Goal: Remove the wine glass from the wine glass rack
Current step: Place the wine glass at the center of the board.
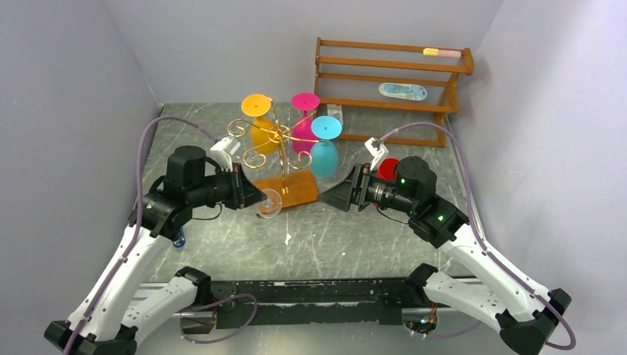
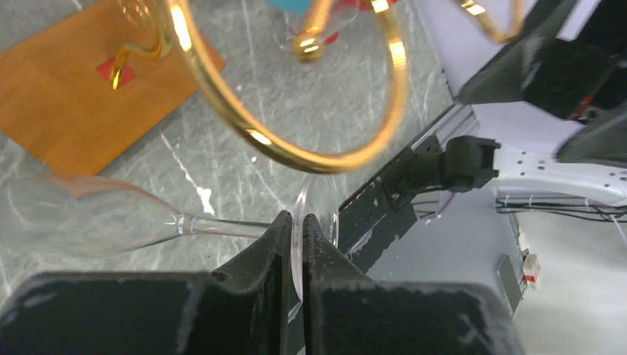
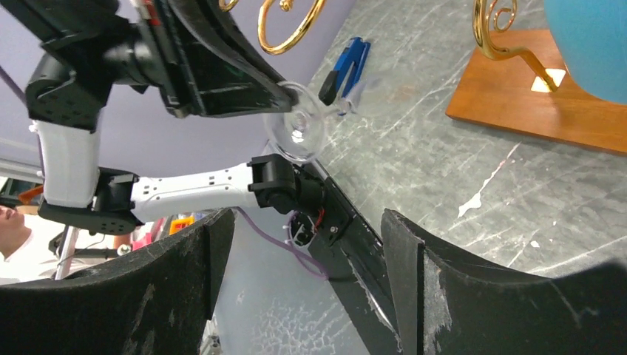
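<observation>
The clear wine glass (image 2: 81, 218) hangs upside down above the table, stem upright, bowl down. My left gripper (image 2: 298, 216) is shut on the rim of its foot. From above, the glass (image 1: 268, 202) hangs by the near-left corner of the wine glass rack (image 1: 279, 140), below its gold curls and apart from them. One gold curl (image 2: 325, 163) arcs just above the foot in the left wrist view. My right gripper (image 3: 307, 244) is open and holds nothing, right of the rack's base (image 1: 299, 191) and facing the glass's foot (image 3: 296, 129).
Orange (image 1: 256, 105), pink (image 1: 304, 101) and blue (image 1: 326, 127) glasses hang upside down on the rack. A brown slatted shelf (image 1: 392, 81) stands at the back right. A red object (image 1: 387, 168) sits behind my right wrist, and a blue clip (image 3: 346, 66) lies near my left arm.
</observation>
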You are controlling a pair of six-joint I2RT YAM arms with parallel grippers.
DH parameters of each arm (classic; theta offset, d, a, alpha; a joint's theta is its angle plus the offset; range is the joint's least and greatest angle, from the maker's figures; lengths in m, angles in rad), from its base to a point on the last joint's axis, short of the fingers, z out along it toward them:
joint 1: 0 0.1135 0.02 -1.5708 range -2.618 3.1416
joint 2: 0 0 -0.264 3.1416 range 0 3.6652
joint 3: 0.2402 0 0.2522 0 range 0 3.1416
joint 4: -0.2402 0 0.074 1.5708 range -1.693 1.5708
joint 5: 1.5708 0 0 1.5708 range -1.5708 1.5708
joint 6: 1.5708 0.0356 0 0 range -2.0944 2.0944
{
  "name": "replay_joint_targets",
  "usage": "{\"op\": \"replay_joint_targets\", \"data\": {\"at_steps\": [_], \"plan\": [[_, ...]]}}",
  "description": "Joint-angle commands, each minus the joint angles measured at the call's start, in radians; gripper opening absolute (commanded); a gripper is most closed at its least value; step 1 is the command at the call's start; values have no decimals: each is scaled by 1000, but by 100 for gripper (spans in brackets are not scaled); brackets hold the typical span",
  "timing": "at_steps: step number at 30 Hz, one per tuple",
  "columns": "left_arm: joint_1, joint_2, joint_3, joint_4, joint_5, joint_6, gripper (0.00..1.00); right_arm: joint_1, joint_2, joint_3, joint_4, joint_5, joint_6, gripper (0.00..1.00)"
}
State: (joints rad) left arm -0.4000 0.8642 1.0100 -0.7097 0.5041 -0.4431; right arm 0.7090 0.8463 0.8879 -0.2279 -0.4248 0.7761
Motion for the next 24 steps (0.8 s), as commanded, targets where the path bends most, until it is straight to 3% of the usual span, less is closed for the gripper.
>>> {"op": "replay_joint_targets", "data": {"at_steps": [1,7,12,16,24], "plan": [[-38,-59,39,72,-66,-88,5,5,-6,13,-22,8,-32,77],[-42,-172,-79,198,74,-193,5,4,26,-6,64,-120,-14,75],[-60,-163,-101,302,144,-224,5,17,66,-11,126,-192,10,73],[-122,-93,-44,270,118,-172,5,51,83,-9,144,-180,18,73],[-255,-59,-67,434,78,-246,5,94,106,-16,174,-148,43,65]]}}
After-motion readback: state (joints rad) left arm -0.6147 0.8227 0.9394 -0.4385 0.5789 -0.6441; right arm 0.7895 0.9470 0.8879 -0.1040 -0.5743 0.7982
